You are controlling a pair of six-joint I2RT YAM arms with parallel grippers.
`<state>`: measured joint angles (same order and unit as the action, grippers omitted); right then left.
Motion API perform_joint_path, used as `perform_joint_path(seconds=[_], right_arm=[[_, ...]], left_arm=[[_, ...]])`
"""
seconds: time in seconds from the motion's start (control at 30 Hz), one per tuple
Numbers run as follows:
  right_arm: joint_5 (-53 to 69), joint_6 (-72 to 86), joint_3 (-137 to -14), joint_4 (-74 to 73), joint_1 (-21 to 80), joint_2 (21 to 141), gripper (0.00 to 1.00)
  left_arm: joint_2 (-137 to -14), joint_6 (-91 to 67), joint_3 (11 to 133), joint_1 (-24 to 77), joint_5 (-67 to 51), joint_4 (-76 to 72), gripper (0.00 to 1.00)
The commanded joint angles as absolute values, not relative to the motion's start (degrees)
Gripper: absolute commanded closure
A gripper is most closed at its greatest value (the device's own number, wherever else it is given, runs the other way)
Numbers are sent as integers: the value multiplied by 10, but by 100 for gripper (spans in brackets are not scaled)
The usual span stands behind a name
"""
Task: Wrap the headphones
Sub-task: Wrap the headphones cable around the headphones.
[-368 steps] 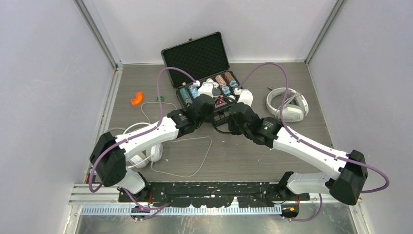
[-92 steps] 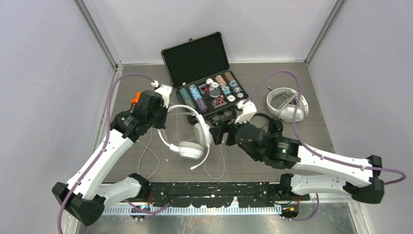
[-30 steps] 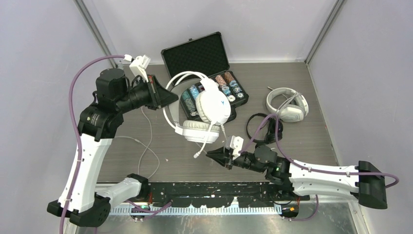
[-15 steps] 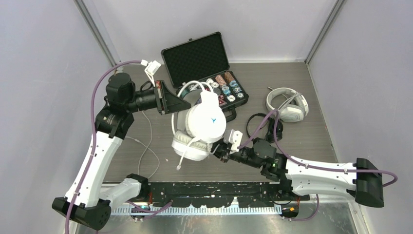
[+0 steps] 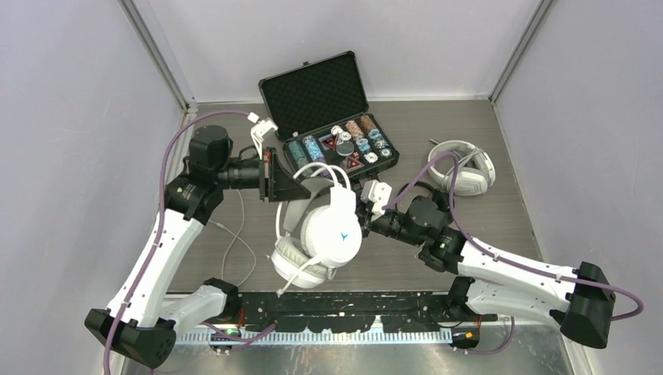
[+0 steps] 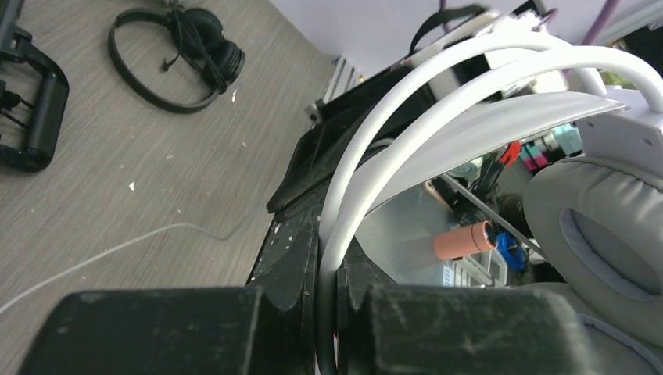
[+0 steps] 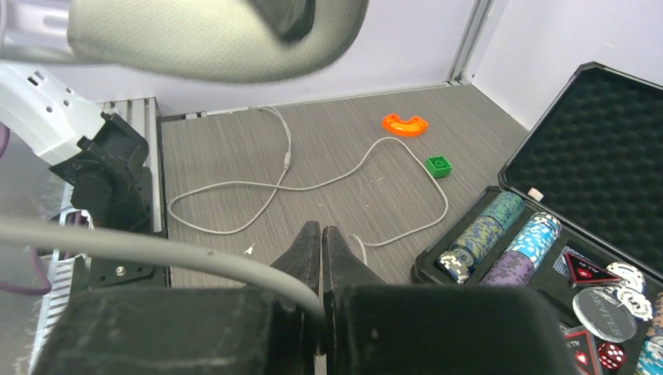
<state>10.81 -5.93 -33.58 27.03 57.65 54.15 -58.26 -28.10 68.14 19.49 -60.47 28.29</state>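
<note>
The white round-cup headset (image 5: 332,233) was held clear of the table (image 5: 446,117), probably so that its cord (image 7: 156,251) could be wound freely. Its headband wire (image 6: 367,148) was clamped in the left gripper (image 6: 328,312), that arm raised and reaching rightward. The cord was pinched in the closed right gripper (image 7: 321,238), that arm stretched low towards the cups.

White mic headset (image 5: 332,234) airborne: headband in left jaws, cord in right jaws. Black pair (image 6: 211,48), white-grey pair (image 5: 463,168) on surface behind right jaws.
</note>
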Motion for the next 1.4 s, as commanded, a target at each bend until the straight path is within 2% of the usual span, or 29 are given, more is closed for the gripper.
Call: perform_joint_path(seconds=[0.0, 0.2, 0.4, 0.6, 0.9, 1.03, 1.37], right_arm=[[117, -69, -386, 212, 563, 536, 100], [118, -65, -419, 109, 550, 508, 100], [112, -20, -473, -62, 548, 504, 100], [135, 52, -537, -169, 548, 534, 100], [121, 165, -634, -354, 548, 595, 100], [103, 199, -638, -383, 548, 592, 100], [144, 226, -634, -389, 548, 561, 99]], left_arm=[[-584, -179, 705, 226, -647, 393, 100], [-608, -20, 749, 268, -496, 546, 100], [-599, 78, 765, 276, -351, 584, 100], [-578, 232, 741, 316, -299, 577, 100], [-586, 287, 744, 319, -197, 533, 100], [-586, 311, 748, 319, -192, 512, 100], [-615, 428, 740, 319, -309, 527, 100]])
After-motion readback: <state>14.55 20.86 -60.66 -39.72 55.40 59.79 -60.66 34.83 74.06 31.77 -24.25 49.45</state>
